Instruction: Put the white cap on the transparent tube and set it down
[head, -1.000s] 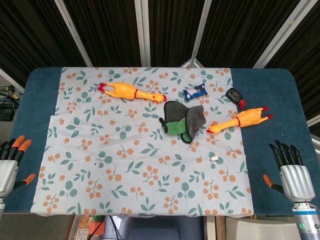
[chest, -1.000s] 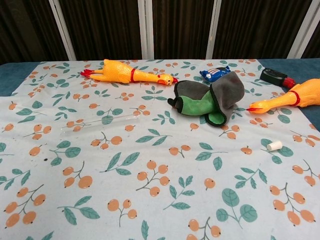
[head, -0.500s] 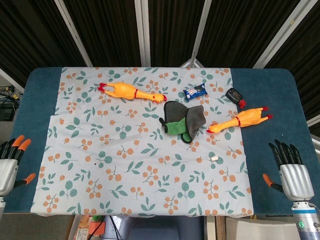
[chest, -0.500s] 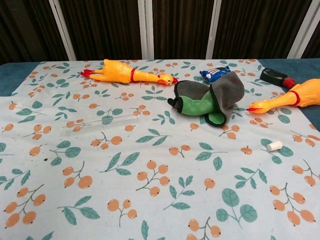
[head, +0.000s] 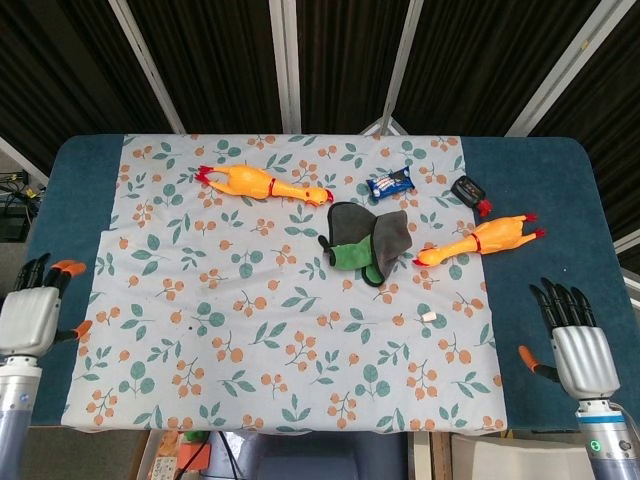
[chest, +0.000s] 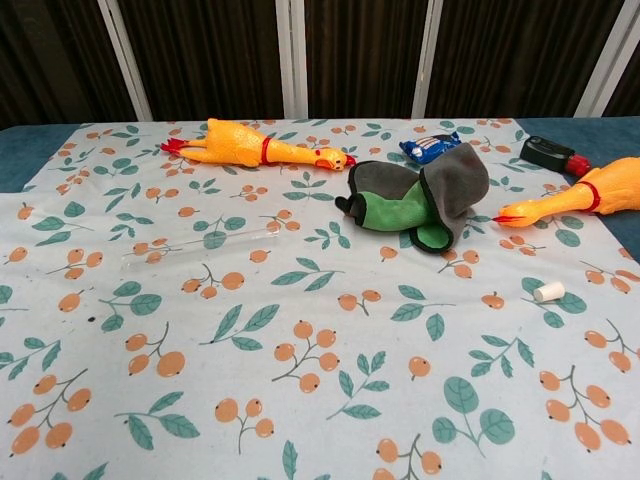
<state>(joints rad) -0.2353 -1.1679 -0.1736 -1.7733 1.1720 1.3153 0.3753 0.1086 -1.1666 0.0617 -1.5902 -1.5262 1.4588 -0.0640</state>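
**Both hands empty at the near table edge; cap and tube lie untouched**

Lower left, the left hand (head: 32, 315) hangs with fingers spread, holding nothing. Lower right, the right hand (head: 577, 345) is likewise spread and unladen. The white cap (chest: 547, 292), right of centre, looks tiny and light, best pinched by fingertips. Farther left, the transparent tube (chest: 198, 247) lies flat: probably slick, rollable, fragile; grasp mid-length.

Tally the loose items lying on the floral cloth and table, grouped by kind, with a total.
Rubber chickens: 2
Transparent tube: 1
White cap: 1
Grey-and-green cloth: 1
Blue wrapped packet: 1
Black-and-red small device: 1
Total: 7
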